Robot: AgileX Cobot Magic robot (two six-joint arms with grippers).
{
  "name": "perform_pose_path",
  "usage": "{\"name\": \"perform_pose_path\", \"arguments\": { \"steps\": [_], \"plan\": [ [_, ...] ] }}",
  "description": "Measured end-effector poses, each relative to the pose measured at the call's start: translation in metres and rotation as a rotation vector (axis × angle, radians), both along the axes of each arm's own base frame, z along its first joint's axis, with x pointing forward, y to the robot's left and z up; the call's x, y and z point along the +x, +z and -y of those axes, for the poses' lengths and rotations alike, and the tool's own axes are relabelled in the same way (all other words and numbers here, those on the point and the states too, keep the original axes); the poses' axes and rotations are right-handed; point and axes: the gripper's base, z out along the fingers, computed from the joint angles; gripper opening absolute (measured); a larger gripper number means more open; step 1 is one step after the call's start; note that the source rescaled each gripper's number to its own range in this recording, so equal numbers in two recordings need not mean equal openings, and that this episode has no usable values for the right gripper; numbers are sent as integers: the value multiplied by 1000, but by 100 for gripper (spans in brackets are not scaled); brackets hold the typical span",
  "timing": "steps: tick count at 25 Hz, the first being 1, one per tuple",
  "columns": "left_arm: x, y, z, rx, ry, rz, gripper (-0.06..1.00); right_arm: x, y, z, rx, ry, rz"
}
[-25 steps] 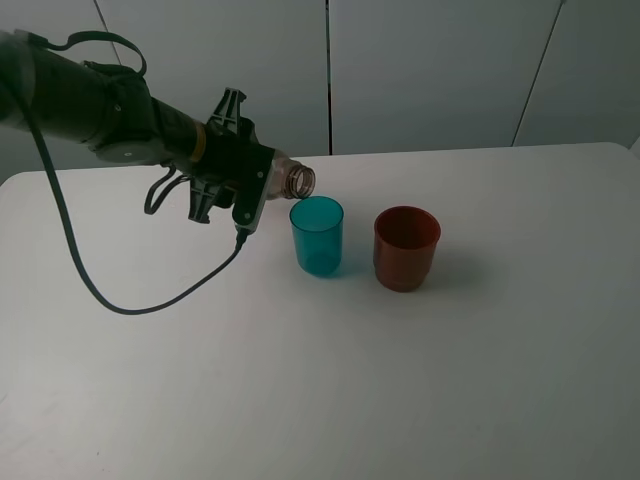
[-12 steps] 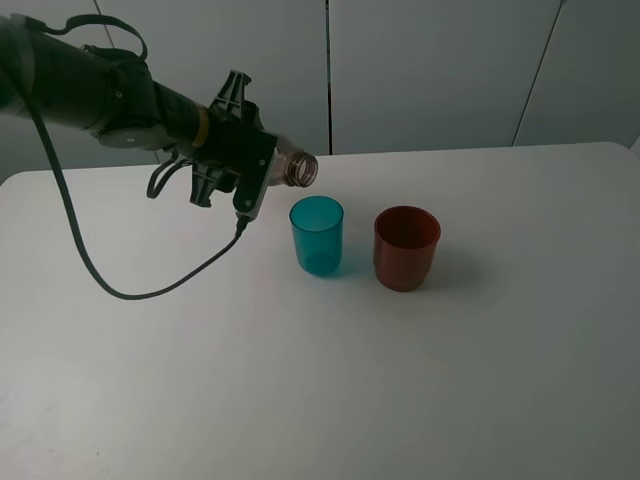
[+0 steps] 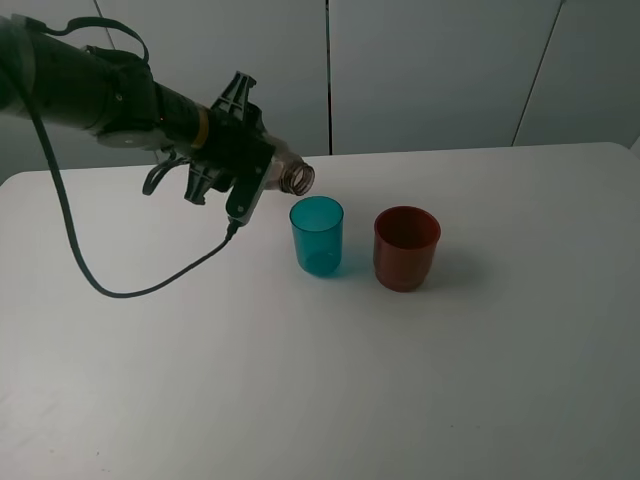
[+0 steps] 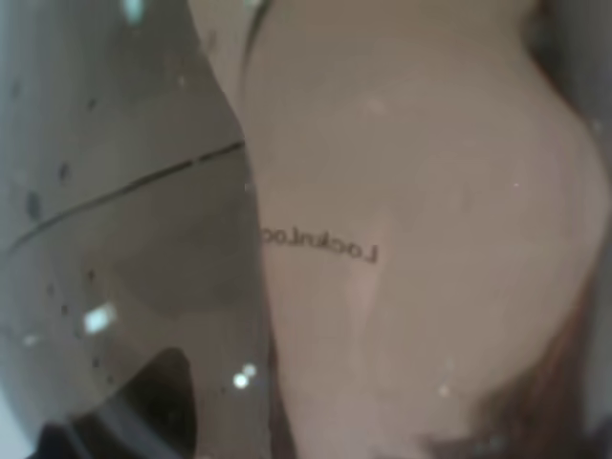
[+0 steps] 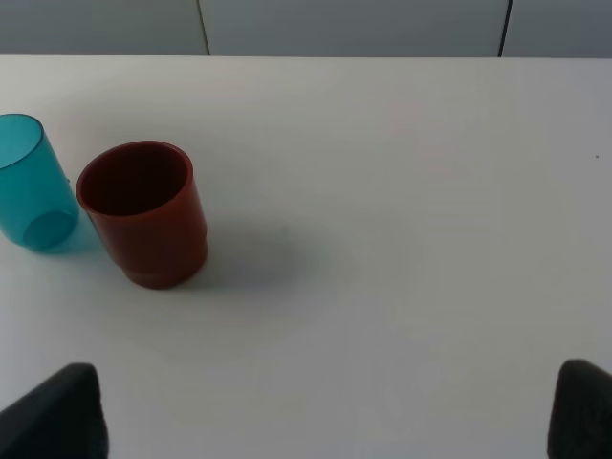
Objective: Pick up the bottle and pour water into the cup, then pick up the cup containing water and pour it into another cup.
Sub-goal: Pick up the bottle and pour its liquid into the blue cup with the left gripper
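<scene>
Lowered the bottle [image 3: 292, 176] slightly since half a second ago, mouth tipped rightward just above the far-left rim of the cup [image 3: 317, 236] to pour. Clenched it in left gripper [image 3: 258, 168]; held right gripper [image 5: 320, 421] spread, empty, ready for the later pour into another cup [image 3: 406, 248].

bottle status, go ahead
Left pincer shut on bottle, tilted, mouth above teal cup rim. Right pincer open, empty. Nothing blocking the pour.

Bright, even, diffuse light covers the white table [image 3: 500, 350]; the red-brown cup [image 3: 406, 247] throws a faint soft shadow to its right in the exterior view. That view and the right wrist view are sharp. The left wrist view is blurred, the bottle [image 4: 411, 239] flecked with glints
</scene>
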Motion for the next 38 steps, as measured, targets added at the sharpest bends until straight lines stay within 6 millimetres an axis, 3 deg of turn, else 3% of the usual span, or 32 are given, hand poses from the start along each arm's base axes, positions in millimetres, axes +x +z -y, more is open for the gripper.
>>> {"name": "perform_pose_path", "arguments": {
  "steps": [38],
  "plan": [
    [0,1,1,83,-90,45,1,0,0,0,0,0,0]
  ]
}}
